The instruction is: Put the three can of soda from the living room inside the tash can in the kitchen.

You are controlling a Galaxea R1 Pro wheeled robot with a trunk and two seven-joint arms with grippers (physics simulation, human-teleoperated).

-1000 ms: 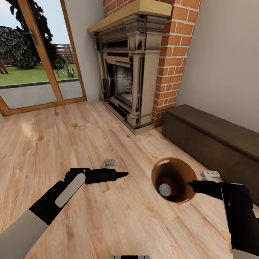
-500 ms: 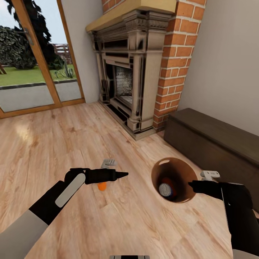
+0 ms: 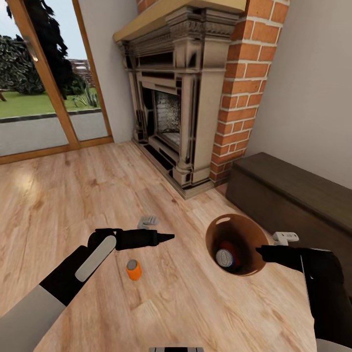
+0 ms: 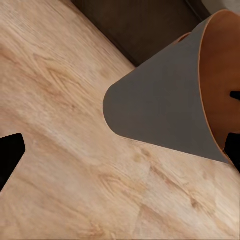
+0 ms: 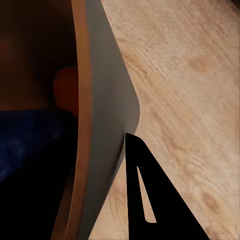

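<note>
The right gripper [image 3: 259, 252] clamps the rim of the trash can [image 3: 215, 230], one finger [image 5: 150, 200] outside its grey wall. Inside the can lie a dark blue soda can [image 3: 226, 257] and an orange one [image 5: 65, 87]. A third orange soda can [image 3: 133, 269] stands upright on the wood floor [image 3: 73, 195], left of the trash can, just beside the left gripper [image 3: 168, 237], whose jaws stand wide and hold nothing.

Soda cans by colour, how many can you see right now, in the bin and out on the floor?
Orange: 2, one on the floor, one in the bin
Dark blue: 1, in the bin
Total: 3 cans
</note>
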